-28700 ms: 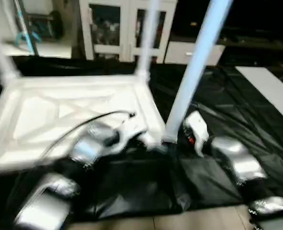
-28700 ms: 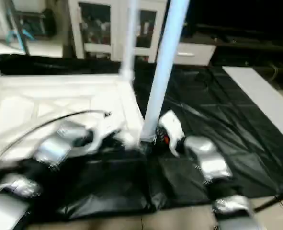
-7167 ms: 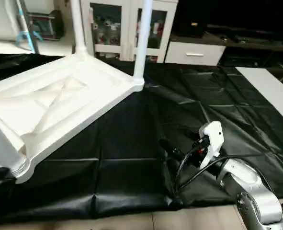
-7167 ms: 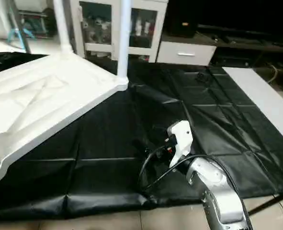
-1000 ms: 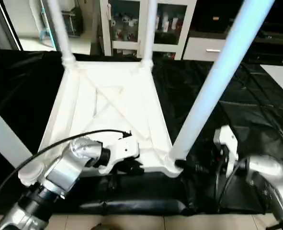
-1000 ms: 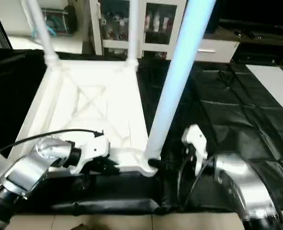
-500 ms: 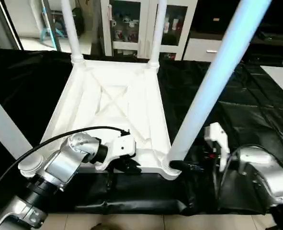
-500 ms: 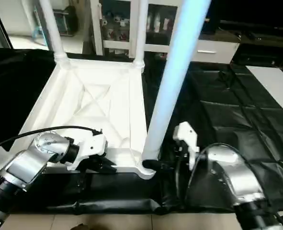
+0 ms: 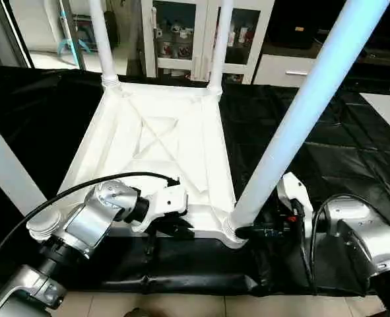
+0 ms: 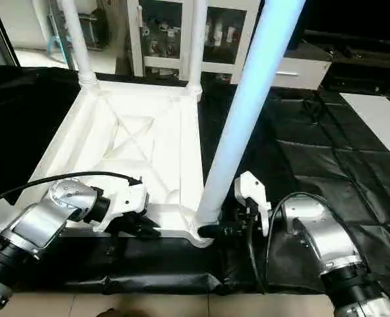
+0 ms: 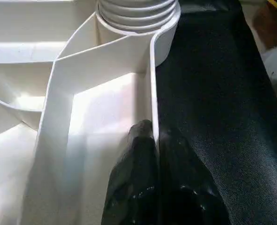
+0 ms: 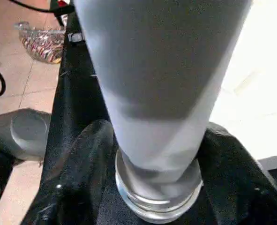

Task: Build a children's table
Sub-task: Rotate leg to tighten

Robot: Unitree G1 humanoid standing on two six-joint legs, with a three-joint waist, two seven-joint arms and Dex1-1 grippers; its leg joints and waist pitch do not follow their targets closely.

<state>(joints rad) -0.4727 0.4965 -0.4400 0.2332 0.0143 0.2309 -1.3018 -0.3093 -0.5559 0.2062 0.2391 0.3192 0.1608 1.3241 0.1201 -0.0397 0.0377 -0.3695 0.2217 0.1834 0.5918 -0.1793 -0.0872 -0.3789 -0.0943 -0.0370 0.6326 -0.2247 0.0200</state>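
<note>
The worktop point(image 9: 353, 145), draped in black cloth, spreads across the head views, with a glass-fronted cabinet point(image 9: 181, 33) behind it at 12 o'clock.

On it the children's table point(image 9: 155, 142) lies upside down, its X-ribbed underside facing up and its four legs standing upright. Two far legs rise at 11 and 12 o'clock; one near leg point(image 9: 300, 119) climbs from the near right corner toward 1 o'clock, and another crosses the picture edge at 9 o'clock.

The left tool point(image 9: 178, 228) sits at the near rim of the table's top, at about 5 o'clock from the top's centre. Its two black fingers point(image 11: 143, 187) are pressed together, one on each side of the thin white rim wall, clamped on the children's table just beside a threaded leg socket.

The right tool point(image 10: 222, 230) reaches in from 4 o'clock to the foot of the near right leg. In the right wrist view its fingers point(image 12: 77, 173) stand apart on either side of the leg's base collar, close around it; whether they press on the leg cannot be told.

A small glass bowl point(image 12: 42, 42) of coloured bits lies on the floor.
</note>
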